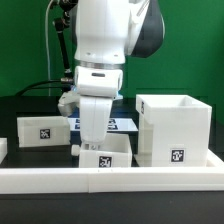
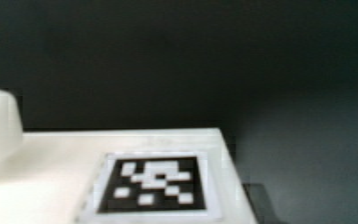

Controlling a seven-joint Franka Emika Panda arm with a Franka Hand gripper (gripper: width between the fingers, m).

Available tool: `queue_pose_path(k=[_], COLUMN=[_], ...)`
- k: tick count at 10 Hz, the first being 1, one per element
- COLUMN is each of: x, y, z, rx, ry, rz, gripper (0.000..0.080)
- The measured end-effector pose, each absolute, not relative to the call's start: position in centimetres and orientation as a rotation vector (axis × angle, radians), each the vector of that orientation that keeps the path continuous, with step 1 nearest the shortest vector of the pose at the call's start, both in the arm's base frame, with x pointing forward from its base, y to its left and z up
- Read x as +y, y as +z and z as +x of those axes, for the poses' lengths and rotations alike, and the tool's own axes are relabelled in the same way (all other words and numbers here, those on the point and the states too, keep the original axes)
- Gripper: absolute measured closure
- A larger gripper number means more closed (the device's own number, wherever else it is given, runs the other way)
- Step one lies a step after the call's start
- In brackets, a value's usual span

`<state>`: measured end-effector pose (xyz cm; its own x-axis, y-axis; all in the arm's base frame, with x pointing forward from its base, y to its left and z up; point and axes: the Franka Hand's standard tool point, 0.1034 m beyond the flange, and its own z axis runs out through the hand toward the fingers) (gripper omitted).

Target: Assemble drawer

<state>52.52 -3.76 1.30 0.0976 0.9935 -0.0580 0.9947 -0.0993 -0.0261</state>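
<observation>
Exterior view, your gripper [image 1: 92,140] sat low at centre frame over the drawer's small tray [image 1: 120,160], second tray [image 1: 40,130] at the exterior view's left, large shell [image 1: 160,135] at right, finger spread: you could not tell.

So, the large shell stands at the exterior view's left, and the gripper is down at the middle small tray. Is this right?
Not quite. The large shell stands at the exterior view's right, not its left, as the exterior view shows. The rest holds: the gripper is down at the middle small tray.
</observation>
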Motion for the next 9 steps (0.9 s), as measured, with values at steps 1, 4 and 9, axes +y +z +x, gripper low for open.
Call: queue_pose_path(k=[1,4,9], x=[-3.9,-4.0,-2.7], y=[1.5,1.3,1.3], z=[52.9,52.6,52.9], rx=[2.046,2.045,2.095], ry=[-0.044,-0.052,-0.064], rz=[2.320,2.328,2.298], gripper=[0.0758,0.0758,0.0758])
